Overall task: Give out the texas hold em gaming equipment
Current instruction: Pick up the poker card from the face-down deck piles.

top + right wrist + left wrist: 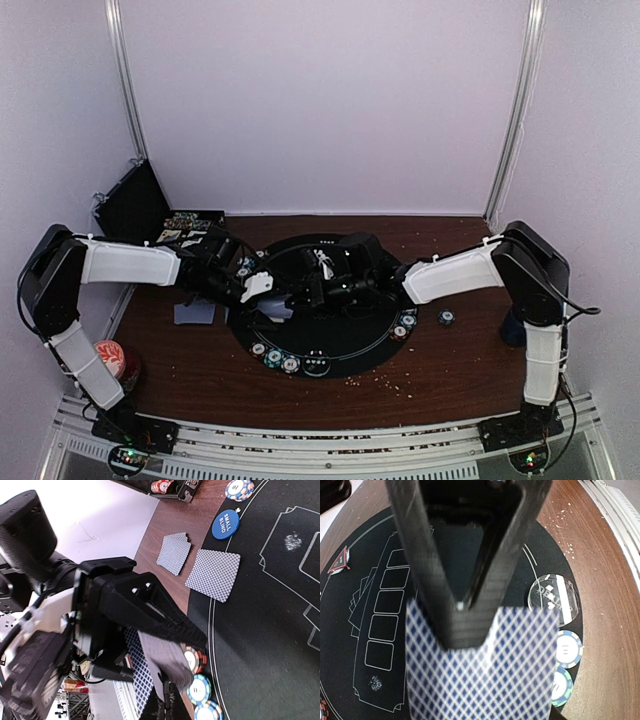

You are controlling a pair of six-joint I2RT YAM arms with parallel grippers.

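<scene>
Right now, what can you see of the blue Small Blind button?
The blue button is a flat round disc, plastic by its look, with SMALL BLIND in white letters. It lies face up at the rim of the black mat, apart from a striped chip and a face-down card. Nothing else touches it.

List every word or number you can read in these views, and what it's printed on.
"SMALL BLIND": white letters on the blue round button.
Clear round disc: white print, too blurred to read.
White-and-blue striped poker chips: face marks too blurred to read.
Red triangle marker: too small to read.
</scene>
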